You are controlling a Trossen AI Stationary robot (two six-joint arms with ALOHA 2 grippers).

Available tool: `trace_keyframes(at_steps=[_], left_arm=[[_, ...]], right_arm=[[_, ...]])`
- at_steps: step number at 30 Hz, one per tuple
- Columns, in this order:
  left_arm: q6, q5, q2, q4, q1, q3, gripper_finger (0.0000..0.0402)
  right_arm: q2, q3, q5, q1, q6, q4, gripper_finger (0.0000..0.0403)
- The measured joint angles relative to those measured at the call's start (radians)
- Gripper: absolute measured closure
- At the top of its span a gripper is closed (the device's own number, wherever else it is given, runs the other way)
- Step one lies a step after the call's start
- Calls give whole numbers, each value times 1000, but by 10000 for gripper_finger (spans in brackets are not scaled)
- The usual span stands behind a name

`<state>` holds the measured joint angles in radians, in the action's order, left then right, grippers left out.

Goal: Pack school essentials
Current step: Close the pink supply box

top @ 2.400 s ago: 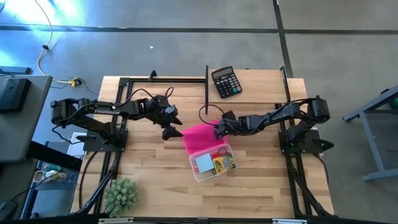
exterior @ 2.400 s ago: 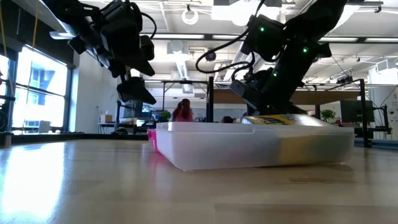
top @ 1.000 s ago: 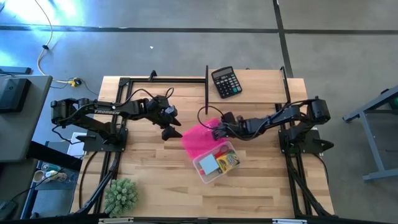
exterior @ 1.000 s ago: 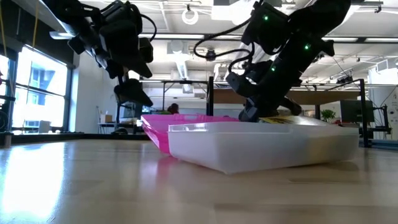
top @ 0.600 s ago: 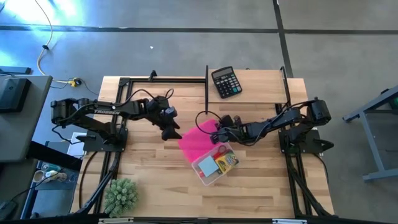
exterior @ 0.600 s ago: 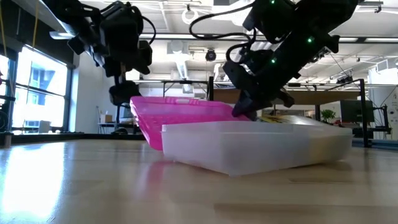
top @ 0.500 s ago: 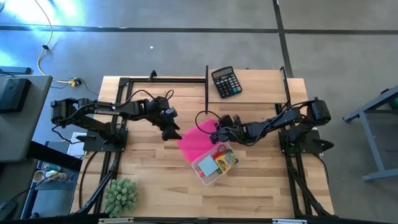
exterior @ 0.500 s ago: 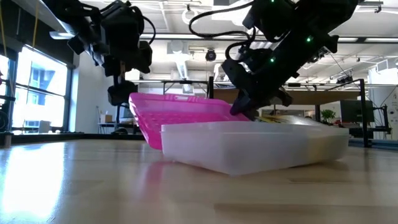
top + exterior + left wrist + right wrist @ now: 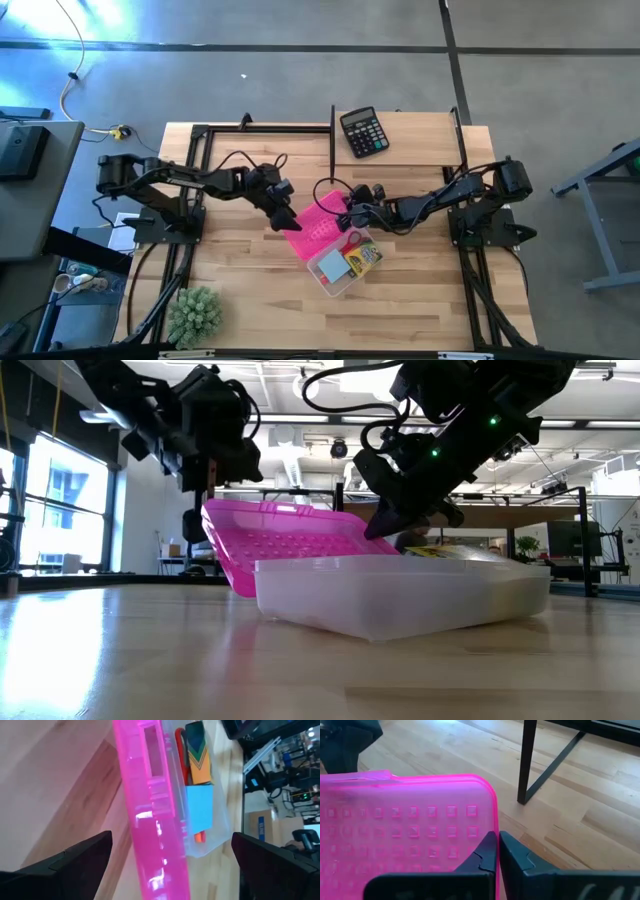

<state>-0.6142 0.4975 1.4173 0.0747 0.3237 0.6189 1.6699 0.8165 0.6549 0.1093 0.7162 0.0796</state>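
The clear plastic case sits on the table. Inside lie the yellow-green crayon box, the light-blue notepad and the red-handled scissors. Its pink lid stands tilted up from the hinge along the case's left side. My right gripper is shut on the lid's far edge. My left gripper is open at the lid's left side; in the left wrist view its fingers stand on either side of the lid's edge. I cannot tell whether they touch it. Eraser and pencils do not show. My right gripper pinches the pink lid's free edge near its corner between its two fingers, coming slanted downward from the table's right side. The lid is raised off the table and tilted, still joined to the case along its hinge side.
The black calculator lies near the table's far edge. A black frame post stands just beyond the lid. A green plant sits at the near left corner. Bare wood lies left of and in front of the case.
My right gripper has swung the pink lid up from lying flat on the table, raising its free edge while the hinge side stays at the case. The case has turned a little. My left gripper has moved right and toward the near edge, up to the lid's left side.
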Motion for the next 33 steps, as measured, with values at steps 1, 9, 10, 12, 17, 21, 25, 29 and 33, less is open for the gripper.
trace_keyframes(at_steps=[1, 9, 10, 12, 17, 21, 25, 29, 33], left_arm=[[-7, 1, 5, 4, -4, 0, 2], [-47, 7, 24, 63, -45, 12, 2], [-44, 7, 24, 63, -52, 19, 2], [-34, 7, 24, 60, -68, 36, 2], [-30, 6, 24, 48, -96, 66, 2], [-29, 2, 24, 43, -99, 71, 2], [-28, -1, 24, 49, -99, 72, 2], [-25, -3, 24, 50, -99, 72, 2], [-25, -3, 24, 52, -100, 72, 2]], right_arm=[[0, 0, 0, 0, 0, 0, 403], [0, 0, -2, 0, 0, 1, 403], [0, 0, -4, 0, 0, 1, 403], [0, 0, -4, 0, 0, 0, 403], [0, 0, -5, 0, -1, 3, 402], [-1, 0, -13, 0, -10, 2, 385], [-9, 0, -29, 0, -10, 2, 342], [-30, 0, -52, 3, -18, 0, 295], [-76, 0, -98, 3, -18, -14, 260]])
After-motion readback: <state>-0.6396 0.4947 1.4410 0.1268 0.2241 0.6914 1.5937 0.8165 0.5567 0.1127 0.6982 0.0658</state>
